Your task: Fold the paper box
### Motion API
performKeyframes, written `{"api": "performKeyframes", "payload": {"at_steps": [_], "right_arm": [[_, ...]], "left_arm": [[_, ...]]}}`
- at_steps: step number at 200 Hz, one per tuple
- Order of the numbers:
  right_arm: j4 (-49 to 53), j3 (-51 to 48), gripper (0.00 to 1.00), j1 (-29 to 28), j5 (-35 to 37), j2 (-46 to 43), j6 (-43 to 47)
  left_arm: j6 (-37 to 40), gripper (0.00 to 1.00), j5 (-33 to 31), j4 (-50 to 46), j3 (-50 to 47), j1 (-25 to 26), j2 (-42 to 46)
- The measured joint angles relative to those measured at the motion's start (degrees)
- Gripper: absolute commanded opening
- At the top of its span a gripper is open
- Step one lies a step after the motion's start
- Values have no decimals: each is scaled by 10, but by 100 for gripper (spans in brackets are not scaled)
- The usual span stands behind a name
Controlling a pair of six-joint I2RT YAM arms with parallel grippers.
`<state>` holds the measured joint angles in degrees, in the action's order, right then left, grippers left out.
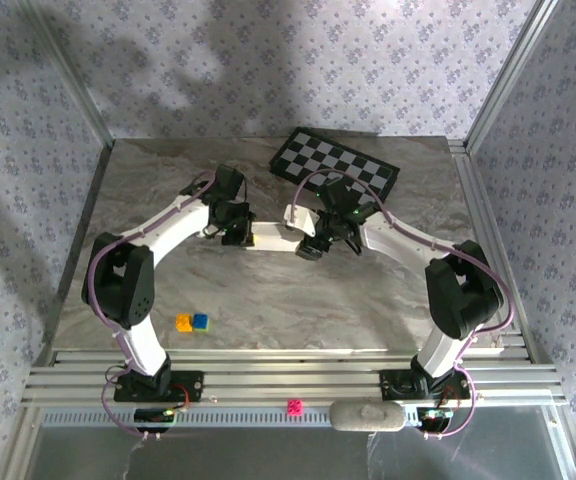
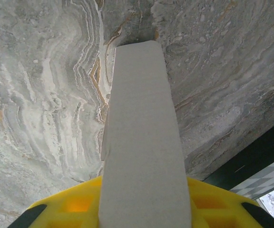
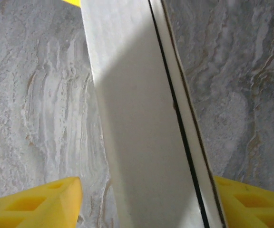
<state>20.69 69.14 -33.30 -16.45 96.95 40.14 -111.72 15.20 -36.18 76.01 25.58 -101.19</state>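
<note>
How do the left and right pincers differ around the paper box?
The left pincer is shut on the paper box; the right pincer is open. Cardboard fills the left pincer's gap; table shows beside a right finger. Both straddle the same box.

White paper box [image 1: 271, 238], folded into a long narrow strip, edges layered, crosswise over mid table [image 1: 268, 300]
</note>
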Motion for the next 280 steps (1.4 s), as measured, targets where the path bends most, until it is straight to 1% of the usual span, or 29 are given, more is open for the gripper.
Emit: {"api": "performKeyframes", "payload": {"at_steps": [29, 43, 56, 81, 105, 132, 152, 163, 194, 206, 222, 254, 265, 280], "right_arm": [[-14, 0, 66, -11, 30, -3, 14], [-17, 0, 63, -17, 48, -2, 21], [-22, 0, 58, -22, 60, 0, 28], [-29, 0, 50, -26, 75, 12, 35], [-35, 0, 49, -22, 81, 16, 37], [-36, 5, 45, -16, 81, 21, 37], [-36, 10, 42, -12, 79, 26, 37], [-35, 13, 42, -11, 79, 28, 37], [-35, 16, 42, -10, 76, 31, 37], [-36, 16, 42, -9, 76, 32, 37], [-35, 17, 42, -9, 76, 32, 37], [-34, 17, 42, -7, 74, 33, 37], [-34, 17, 42, -7, 72, 33, 36], [-32, 17, 42, -5, 72, 36, 36]], "left_arm": [[6, 33, 4, 0, 4, -3, -4], [10, 40, 6, 0, 10, -5, -9], [18, 48, 11, 2, 15, -7, -14], [39, 57, 31, 4, 16, -16, -17], [59, 62, 52, 4, 17, -29, -17], [80, 63, 72, 9, 11, -45, -6], [89, 62, 84, 19, -5, -60, 16], [95, 59, 90, 19, -9, -68, 27], [117, 56, 94, 17, -10, -82, 50], [125, 52, 96, 17, -10, -84, 55], [137, 44, 97, 15, -10, -85, 60], [177, 34, 96, 0, -10, -94, 76], [191, 32, 96, -8, -9, -100, 85], [206, 32, 95, -19, -9, -108, 99]]}}
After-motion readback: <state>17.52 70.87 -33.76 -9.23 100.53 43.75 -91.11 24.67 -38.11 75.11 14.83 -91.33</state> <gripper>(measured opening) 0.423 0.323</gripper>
